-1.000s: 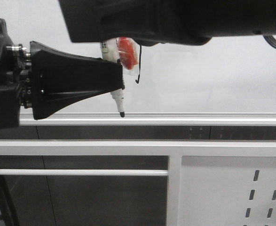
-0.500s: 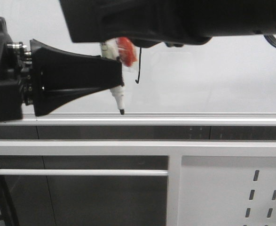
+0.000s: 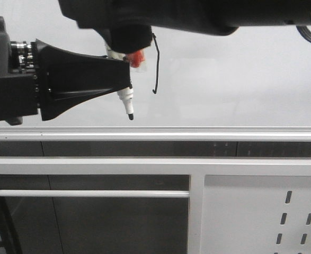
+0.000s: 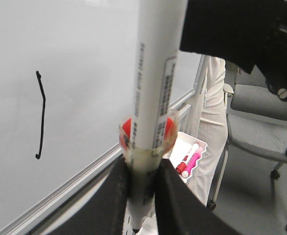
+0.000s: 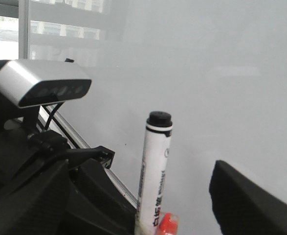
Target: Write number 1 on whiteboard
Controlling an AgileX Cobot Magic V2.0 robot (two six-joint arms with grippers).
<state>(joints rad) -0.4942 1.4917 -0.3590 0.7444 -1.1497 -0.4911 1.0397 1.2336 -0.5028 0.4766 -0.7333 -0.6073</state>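
The whiteboard (image 3: 240, 79) stands behind both arms. The number 1 (image 3: 156, 63) is a thin black stroke on it, and it also shows in the left wrist view (image 4: 42, 115). My left gripper (image 3: 127, 79) comes in from the left and is shut on a white marker (image 3: 126, 100) with orange tape; the black tip points down, off the board, just above the silver frame (image 3: 197, 132). The left wrist view shows the jaws (image 4: 142, 196) clamped on the barrel (image 4: 155, 73). My right gripper (image 3: 129, 39) hangs open over the marker's top end (image 5: 155, 166), with one finger (image 5: 246, 200) well apart from it.
A white perforated panel (image 3: 261, 211) and a horizontal rail (image 3: 91, 193) sit below the board. Beyond the board's edge are a white tray (image 4: 198, 145) with a red and a pink marker, a stand draped in pale cloth (image 4: 211, 98) and a grey chair (image 4: 260, 127).
My left gripper has lifted the marker up and slightly left, so its tip is higher above the frame. The right arm has shifted left and up over the marker's top.
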